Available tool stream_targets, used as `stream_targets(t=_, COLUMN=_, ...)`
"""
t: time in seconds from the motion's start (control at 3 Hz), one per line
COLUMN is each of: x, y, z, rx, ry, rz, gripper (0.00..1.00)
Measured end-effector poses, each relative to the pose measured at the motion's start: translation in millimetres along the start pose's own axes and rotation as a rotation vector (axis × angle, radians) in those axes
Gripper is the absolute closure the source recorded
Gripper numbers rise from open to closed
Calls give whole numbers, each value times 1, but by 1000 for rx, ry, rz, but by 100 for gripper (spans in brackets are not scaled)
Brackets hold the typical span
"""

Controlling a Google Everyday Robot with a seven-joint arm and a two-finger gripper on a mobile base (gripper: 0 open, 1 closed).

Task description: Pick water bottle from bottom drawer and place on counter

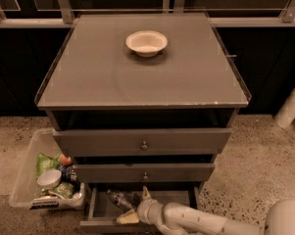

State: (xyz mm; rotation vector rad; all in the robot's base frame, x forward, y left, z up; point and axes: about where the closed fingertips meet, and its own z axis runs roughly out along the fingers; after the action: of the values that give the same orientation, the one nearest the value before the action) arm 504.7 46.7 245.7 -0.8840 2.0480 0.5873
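Observation:
The water bottle (117, 199) lies on its side in the open bottom drawer (95, 214), at its left half. My gripper (136, 206) reaches into the drawer from the right on a white arm. Its fingers are spread, one pointing up (146, 193) and one low by the drawer front (128, 218). The bottle's near end lies just left of the gap between the fingers, and I see no grip on it. The counter (137, 77) is the grey top of the cabinet above.
A white bowl (146, 42) sits on the counter near its back centre. The two upper drawers (144, 142) are slightly pulled out. A clear bin (32, 180) with snack packets and a small bowl stands on the floor left of the cabinet. A white post (291, 106) stands at right.

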Motion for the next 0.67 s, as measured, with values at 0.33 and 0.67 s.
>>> stream_targets(t=0.33, x=1, y=-2, z=1, rx=7, ry=1, rz=-3, gripper=0)
stream_targets(t=0.67, x=1, y=-7, z=16, rx=0, ry=5, rz=-23, gripper=0)
